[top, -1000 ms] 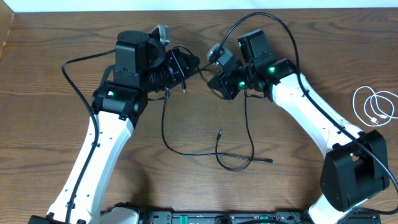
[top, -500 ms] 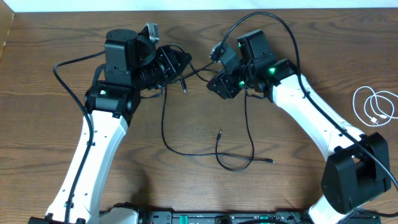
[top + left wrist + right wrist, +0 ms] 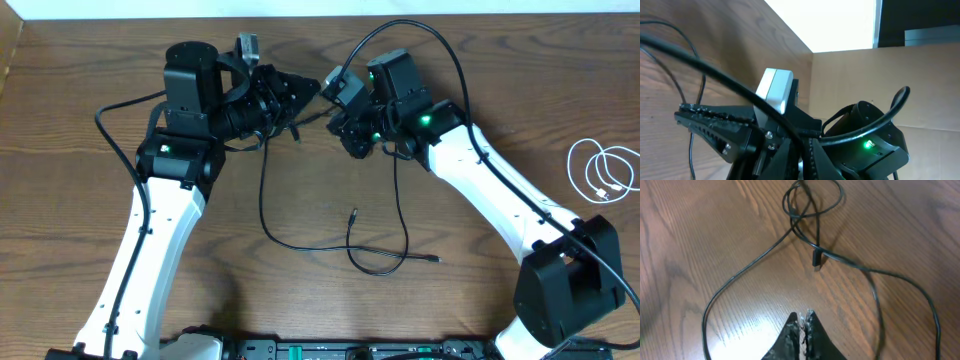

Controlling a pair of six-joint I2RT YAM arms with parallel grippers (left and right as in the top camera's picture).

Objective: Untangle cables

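Separation looks largely done: the white cable (image 3: 603, 172) lies coiled at the right edge, well apart from the black cable (image 3: 263, 195), whose loop crosses itself at lower centre. The left gripper (image 3: 312, 90), upper centre, tapers shut, seemingly pinching the black strand hanging below it. The right gripper (image 3: 803, 322) is closed tip to tip; whether it grips anything, I cannot tell. Next, I judge, they should draw apart to open that crossing.
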